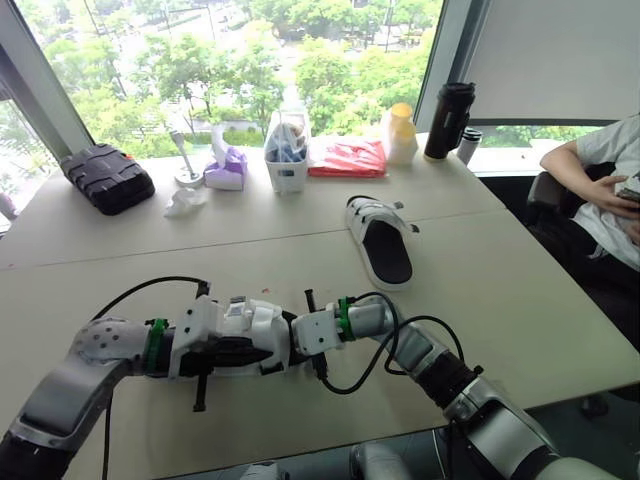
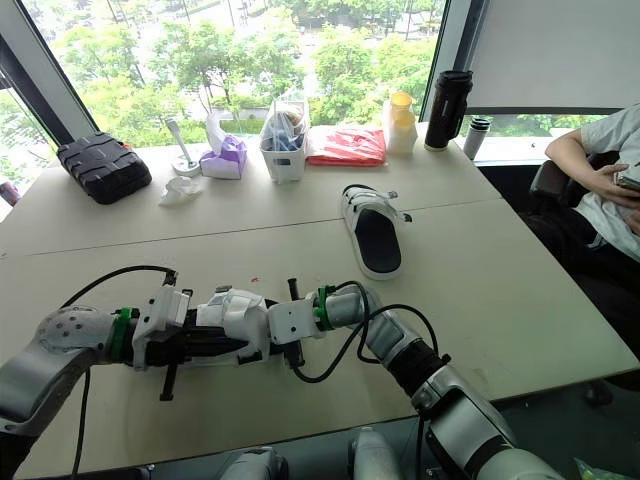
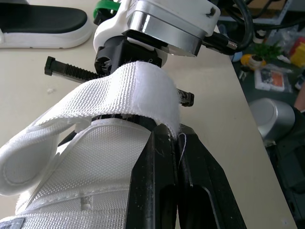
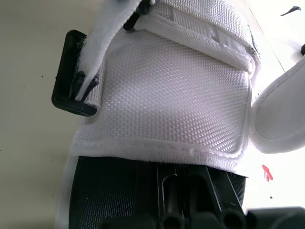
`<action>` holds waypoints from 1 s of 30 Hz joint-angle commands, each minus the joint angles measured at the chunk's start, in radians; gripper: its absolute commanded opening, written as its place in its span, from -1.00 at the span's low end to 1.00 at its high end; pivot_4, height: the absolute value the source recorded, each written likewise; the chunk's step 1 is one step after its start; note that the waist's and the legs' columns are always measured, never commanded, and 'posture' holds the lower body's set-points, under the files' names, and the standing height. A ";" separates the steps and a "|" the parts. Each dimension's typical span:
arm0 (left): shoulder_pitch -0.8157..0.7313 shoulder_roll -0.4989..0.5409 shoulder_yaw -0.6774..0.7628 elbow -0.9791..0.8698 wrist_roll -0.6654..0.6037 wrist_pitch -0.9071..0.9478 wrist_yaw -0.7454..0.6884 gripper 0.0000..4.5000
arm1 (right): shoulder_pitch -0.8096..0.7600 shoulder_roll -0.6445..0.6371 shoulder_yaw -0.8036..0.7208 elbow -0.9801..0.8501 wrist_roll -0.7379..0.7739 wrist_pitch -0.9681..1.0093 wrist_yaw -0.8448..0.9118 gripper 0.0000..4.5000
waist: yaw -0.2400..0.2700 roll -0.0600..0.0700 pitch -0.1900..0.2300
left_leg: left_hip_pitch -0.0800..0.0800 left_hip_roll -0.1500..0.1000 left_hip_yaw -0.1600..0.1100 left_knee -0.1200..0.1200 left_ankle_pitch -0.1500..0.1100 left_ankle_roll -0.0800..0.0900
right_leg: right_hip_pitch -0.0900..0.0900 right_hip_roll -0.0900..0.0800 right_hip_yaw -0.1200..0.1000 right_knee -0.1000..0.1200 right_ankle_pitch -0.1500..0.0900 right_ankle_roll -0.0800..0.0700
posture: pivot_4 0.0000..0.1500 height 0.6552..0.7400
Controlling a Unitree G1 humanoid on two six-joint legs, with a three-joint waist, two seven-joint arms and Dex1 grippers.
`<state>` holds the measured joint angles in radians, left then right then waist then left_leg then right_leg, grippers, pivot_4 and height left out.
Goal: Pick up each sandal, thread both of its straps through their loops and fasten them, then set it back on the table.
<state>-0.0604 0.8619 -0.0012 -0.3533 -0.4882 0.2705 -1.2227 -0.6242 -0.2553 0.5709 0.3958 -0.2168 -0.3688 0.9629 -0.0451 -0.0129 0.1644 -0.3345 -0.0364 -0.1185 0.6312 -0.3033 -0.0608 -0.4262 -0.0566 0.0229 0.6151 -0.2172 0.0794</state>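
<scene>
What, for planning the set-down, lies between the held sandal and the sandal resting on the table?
Bare table between held sandal and resting sandal, shown in left eye view.

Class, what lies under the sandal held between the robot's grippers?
The beige table shows below the held sandal, whose strap the left gripper pinches. The sandal covers the spot directly beneath, so whether it touches the table cannot be seen.

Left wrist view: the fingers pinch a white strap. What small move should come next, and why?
Probably draw the strap back over the sandal's upper and press it down: the left gripper is shut on its end, and it arches loose above the upper, unfastened.
</scene>
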 commanded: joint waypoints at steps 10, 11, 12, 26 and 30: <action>-0.130 0.012 -0.143 0.161 0.141 -0.076 -0.102 -0.99 | 0.035 -0.004 0.050 0.040 -0.046 0.036 0.025 -1.00 | -0.002 0.002 -0.001 | 0.001 0.000 0.000 0.000 0.000 0.000 | 0.001 0.000 0.000 0.000 0.000 0.000 | 1.00 1.00; -0.152 0.011 -0.146 0.185 0.153 -0.089 -0.107 -0.99 | 0.039 -0.006 0.050 0.036 -0.046 0.037 0.026 -1.00 | 0.000 0.002 -0.001 | 0.001 0.000 0.000 0.000 0.000 0.001 | 0.001 0.000 0.000 0.000 0.000 0.001 | 1.00 1.00; -0.172 0.009 -0.151 0.206 0.161 -0.100 -0.112 -0.99 | 0.042 -0.009 0.050 0.031 -0.045 0.039 0.027 -1.00 | 0.000 0.002 -0.001 | 0.001 0.000 0.000 0.000 0.000 0.001 | 0.001 0.000 0.000 0.000 0.001 0.001 | 1.00 1.00; -0.071 0.044 -0.148 0.067 0.099 0.027 -0.120 -0.99 | 0.051 -0.016 0.048 0.015 -0.045 0.052 0.026 -1.00 | -0.003 0.002 -0.001 | 0.001 0.000 0.000 0.000 -0.001 0.002 | 0.001 0.000 0.001 0.000 0.001 0.002 | 1.00 1.00; 0.013 0.056 -0.065 -0.019 0.020 0.095 -0.076 -0.41 | 0.050 -0.014 0.050 0.016 -0.045 0.052 0.025 -1.00 | -0.008 0.002 -0.001 | 0.001 0.000 0.000 0.000 -0.002 0.004 | 0.000 0.000 0.001 0.000 0.000 0.003 | 1.00 1.00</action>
<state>-0.0850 0.9042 -0.0819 -0.3431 -0.4463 0.3377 -1.3009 -0.6070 -0.2522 0.5767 0.3671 -0.2177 -0.3485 0.9586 -0.0535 -0.0104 0.1634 -0.3338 -0.0362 -0.1179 0.6310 -0.3064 -0.0552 -0.4261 -0.0562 0.0238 0.6154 -0.2175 0.0828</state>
